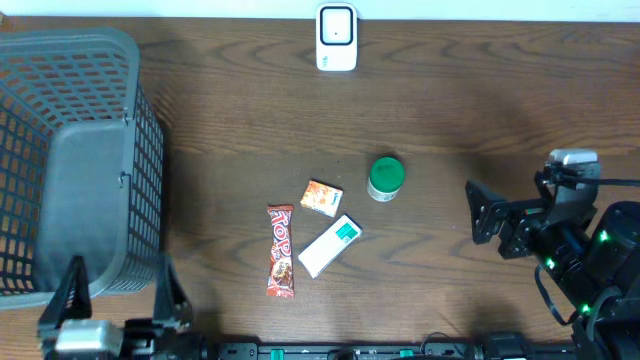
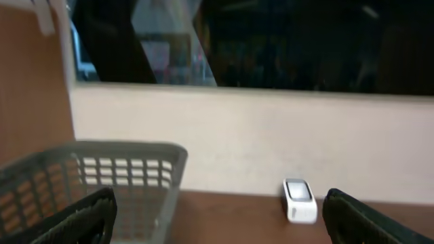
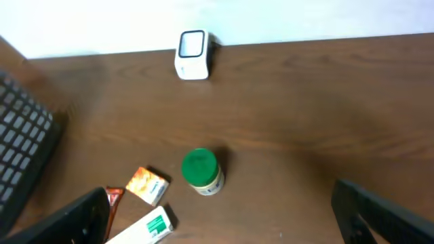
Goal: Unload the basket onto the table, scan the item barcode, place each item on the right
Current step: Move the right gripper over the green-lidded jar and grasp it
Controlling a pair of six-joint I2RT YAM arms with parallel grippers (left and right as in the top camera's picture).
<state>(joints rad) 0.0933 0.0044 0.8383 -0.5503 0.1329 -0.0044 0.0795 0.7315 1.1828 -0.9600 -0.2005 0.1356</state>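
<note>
On the red wrapper of the candy bar (image 1: 281,251) there are big white letters, but they are too small for me to read them surely. The other labels also cannot be read.

The grey plastic basket (image 1: 70,150) with lattice walls stands at the left side of the wooden table (image 1: 520,100). Through its open top I see only its own plain grey bottom.

The four items lie together near the middle of the table, and no gripper touches them. The candy bar is the most to the left. Just beside it on the right lies a flat white and green box (image 1: 329,245), turned diagonally. Above these two is a small orange box (image 1: 321,197). To the right of it stands a small jar with a green lid (image 1: 386,177), upright. The white barcode scanner (image 1: 336,38) stands at the far edge of the table, well apart from the items, with its dark window on the front.

The left gripper (image 1: 118,292) is at the near left corner, beside the basket, with its fingers spread wide and nothing between them. The right gripper (image 1: 478,212) is at the right side, to the right of the jar, also spread wide and holding nothing.
</note>
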